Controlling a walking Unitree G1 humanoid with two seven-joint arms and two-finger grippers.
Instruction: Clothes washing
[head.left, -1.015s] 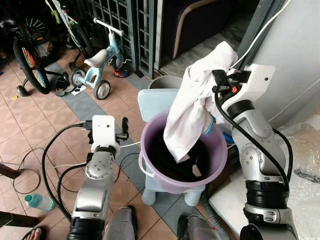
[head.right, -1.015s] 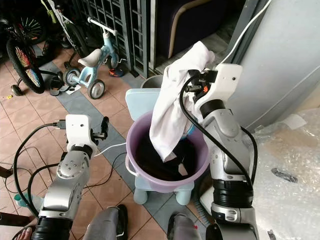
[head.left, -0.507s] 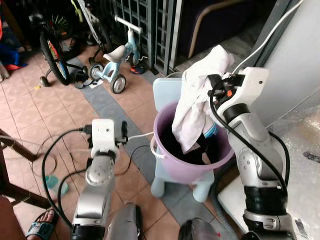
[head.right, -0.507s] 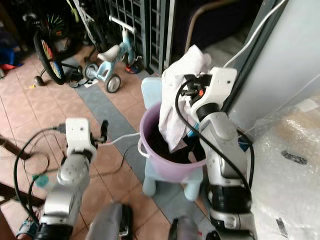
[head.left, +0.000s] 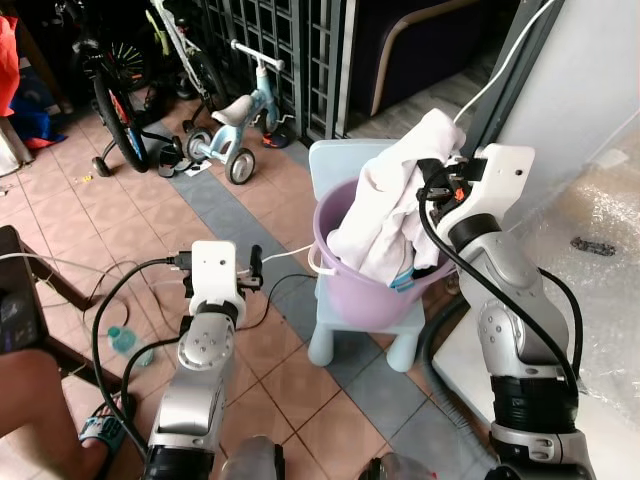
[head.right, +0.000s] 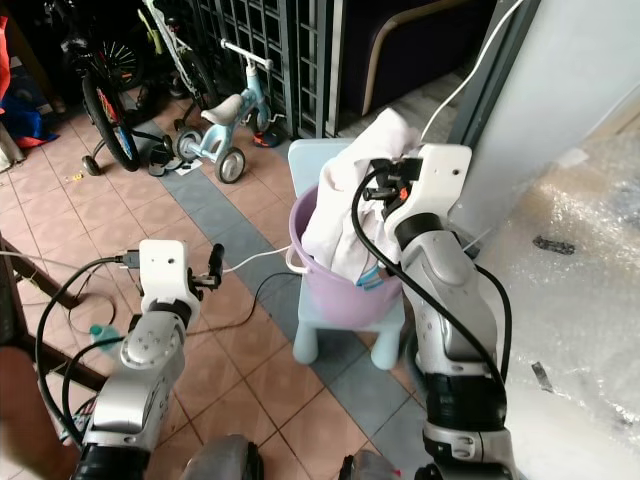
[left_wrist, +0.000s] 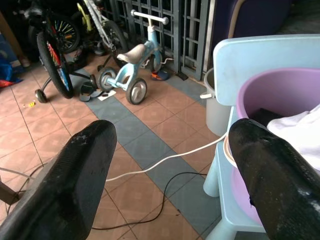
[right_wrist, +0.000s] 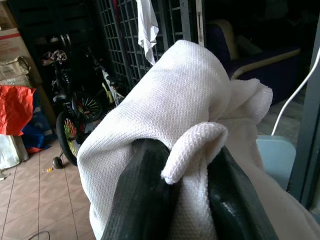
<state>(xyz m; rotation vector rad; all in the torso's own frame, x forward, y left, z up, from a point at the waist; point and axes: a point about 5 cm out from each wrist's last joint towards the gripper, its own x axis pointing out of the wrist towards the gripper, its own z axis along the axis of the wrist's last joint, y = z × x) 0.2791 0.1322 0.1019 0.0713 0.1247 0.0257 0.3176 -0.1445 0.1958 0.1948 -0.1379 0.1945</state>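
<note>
Stepped back and turned since a second ago, so whole scene shifted: purple bucket (head.left: 365, 270) on pale blue stool (head.left: 345, 320) now farther off, more tiled floor (head.left: 300, 385) showing. White garment (head.left: 385, 215) still at about same height, bunched at bucket, lower end at rim. Right gripper (right_wrist: 187, 185) pinching a fold of cloth. Left gripper (left_wrist: 172, 175) spread wide, idle beside stool. Probably carrying garment toward washing next.

My left gripper (left_wrist: 172, 165) hanging wide open over the tiled floor (left_wrist: 155, 120).
Purple bucket (left_wrist: 260, 95) sits on a light blue chair (left_wrist: 250, 55) by one finger, white cloth (left_wrist: 300, 132) poking out of it. A white cable (left_wrist: 165, 160) snakes across the tiles, with a kid's balance bike (left_wrist: 132, 62) near the gate.
</note>
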